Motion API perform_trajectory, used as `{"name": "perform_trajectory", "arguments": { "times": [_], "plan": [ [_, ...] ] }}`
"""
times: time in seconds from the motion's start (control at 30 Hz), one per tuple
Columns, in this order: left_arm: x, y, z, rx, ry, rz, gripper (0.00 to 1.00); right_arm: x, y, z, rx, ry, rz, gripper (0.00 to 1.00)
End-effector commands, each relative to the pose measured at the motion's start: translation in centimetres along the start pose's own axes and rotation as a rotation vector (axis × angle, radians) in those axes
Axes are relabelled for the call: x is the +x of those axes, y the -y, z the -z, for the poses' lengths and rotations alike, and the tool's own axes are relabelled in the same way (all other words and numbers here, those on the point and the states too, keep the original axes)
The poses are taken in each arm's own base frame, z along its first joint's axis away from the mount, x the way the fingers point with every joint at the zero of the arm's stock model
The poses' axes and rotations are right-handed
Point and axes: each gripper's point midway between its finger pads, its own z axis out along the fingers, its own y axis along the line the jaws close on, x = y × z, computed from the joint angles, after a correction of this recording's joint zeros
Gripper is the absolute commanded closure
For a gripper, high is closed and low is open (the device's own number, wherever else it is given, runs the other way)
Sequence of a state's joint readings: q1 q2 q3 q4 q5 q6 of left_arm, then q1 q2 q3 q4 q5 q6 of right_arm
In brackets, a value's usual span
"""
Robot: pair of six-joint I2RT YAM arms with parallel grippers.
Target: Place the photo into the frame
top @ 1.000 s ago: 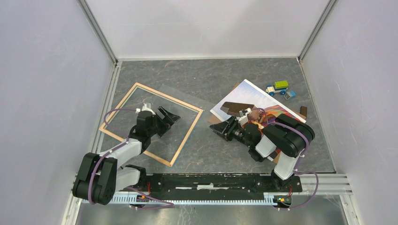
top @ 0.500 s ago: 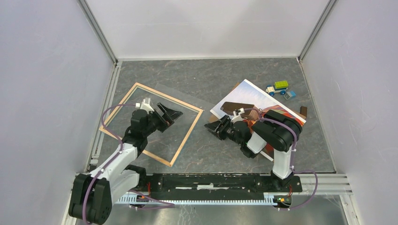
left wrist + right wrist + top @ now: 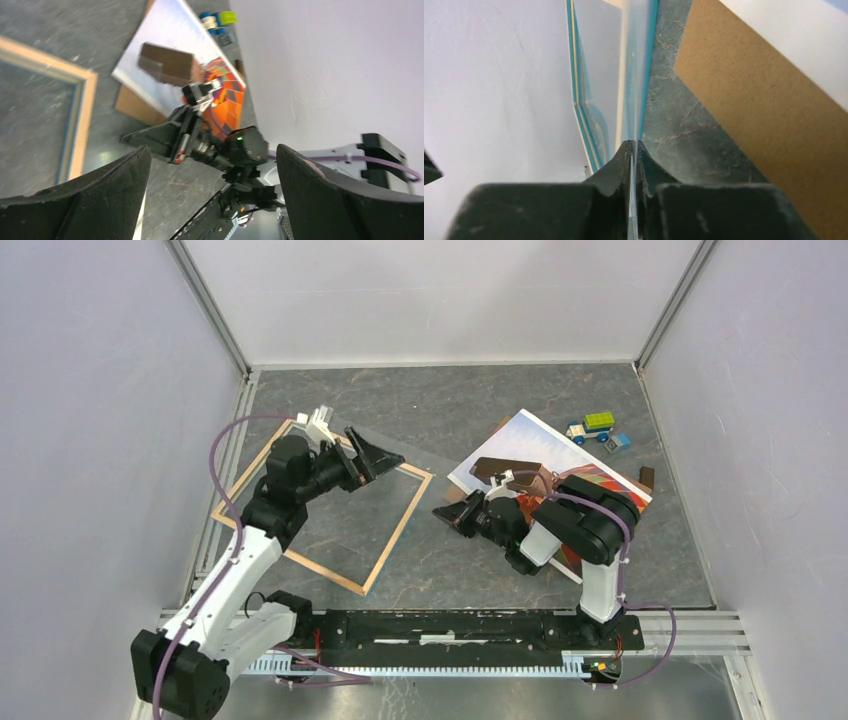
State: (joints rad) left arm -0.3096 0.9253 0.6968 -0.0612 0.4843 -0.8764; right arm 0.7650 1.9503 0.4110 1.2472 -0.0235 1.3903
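Left hand is spread wide, up in the air above the frame's far edge. Right hand, just right of the frame, pinches a clear sheet by its edge (thin, teal-edged). The photo lies further right on a brown board, with bare table between.

**Top view: left gripper up over the frame, right gripper low beside the photo**

My left gripper hangs wide open above the frame's far right corner. The frame lies flat, wood rim up. My right gripper points left, low between frame and photo; jaw gap unreadable from here. A faint clear pane overlaps the frame's right corner. The photo lies on a brown board, with a toy truck beyond.
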Motion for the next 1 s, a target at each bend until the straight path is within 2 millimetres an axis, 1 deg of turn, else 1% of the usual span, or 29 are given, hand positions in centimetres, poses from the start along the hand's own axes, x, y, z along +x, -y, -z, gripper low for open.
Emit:
{"name": "perform_trajectory", "arguments": {
  "times": [0.0,0.07,0.13,0.17,0.3,0.37,0.4,0.43,0.47,0.5,0.53,0.6,0.63,0.67,0.7,0.73,0.87,0.97],
  "plan": [
    [-1.3,6.8,2.1,0.119,-0.024,-0.195,0.0,-1.4,-2.3,1.0,-0.002,0.054,0.012,1.0],
    [-1.8,9.2,2.6,0.154,-0.018,-0.231,0.0,-1.7,-3.2,1.3,0.018,0.061,0.009,1.0],
    [-2.2,11.4,3.2,0.198,-0.011,-0.252,0.0,-2.1,-4.8,1.2,0.016,0.062,0.007,1.0],
    [-2.3,12.4,3.4,0.221,-0.009,-0.259,0.0,-2.3,-6.0,1.1,-0.001,0.061,0.004,1.0],
    [-2.7,15.7,4.6,0.281,-0.019,-0.285,0.0,-2.8,-11.8,0.1,-0.089,0.073,-0.004,1.0],
    [-3.5,17.6,6.1,0.308,0.0,-0.312,0.0,-2.8,-14.7,-0.9,-0.124,0.075,0.001,1.0],
    [-3.9,18.3,6.8,0.313,0.014,-0.342,0.0,-2.9,-16.8,-1.4,-0.158,0.076,0.001,1.0],
    [-4.5,19.1,7.7,0.303,0.035,-0.374,0.0,-2.6,-17.9,-2.1,-0.171,0.067,0.004,1.0],
    [-5.4,19.9,8.7,0.291,0.07,-0.418,0.0,-2.7,-20.0,-2.7,-0.207,0.068,0.001,1.0],
    [-6.0,20.3,9.6,0.266,0.094,-0.445,0.0,-2.3,-20.9,-3.4,-0.213,0.062,-0.001,1.0],
    [-6.8,20.9,10.5,0.253,0.128,-0.477,0.0,-2.3,-22.7,-4.0,-0.242,0.064,-0.005,1.0],
    [-7.5,21.9,12.2,0.25,0.176,-0.512,0.0,-1.5,-25.3,-5.3,-0.274,0.054,-0.011,1.0],
    [-7.7,22.4,12.7,0.258,0.187,-0.52,0.0,-1.3,-26.8,-5.9,-0.297,0.053,-0.013,1.0],
    [-7.7,22.8,13.2,0.269,0.197,-0.526,0.0,-0.9,-27.6,-6.5,-0.307,0.047,-0.01,1.0],
    [-7.6,23.0,13.5,0.279,0.196,-0.529,0.0,-0.7,-28.8,-7.0,-0.321,0.048,-0.012,1.0],
    [-7.5,23.2,13.6,0.289,0.191,-0.531,0.0,-0.2,-29.4,-7.7,-0.326,0.046,-0.014,1.0],
    [-7.2,23.5,14.1,0.297,0.169,-0.546,0.0,0.8,-33.1,-9.6,-0.398,0.03,-0.032,1.0],
    [-7.1,24.4,15.0,0.324,0.173,-0.559,0.0,1.4,-35.1,-10.5,-0.427,0.025,-0.032,1.0]
  ]
}}
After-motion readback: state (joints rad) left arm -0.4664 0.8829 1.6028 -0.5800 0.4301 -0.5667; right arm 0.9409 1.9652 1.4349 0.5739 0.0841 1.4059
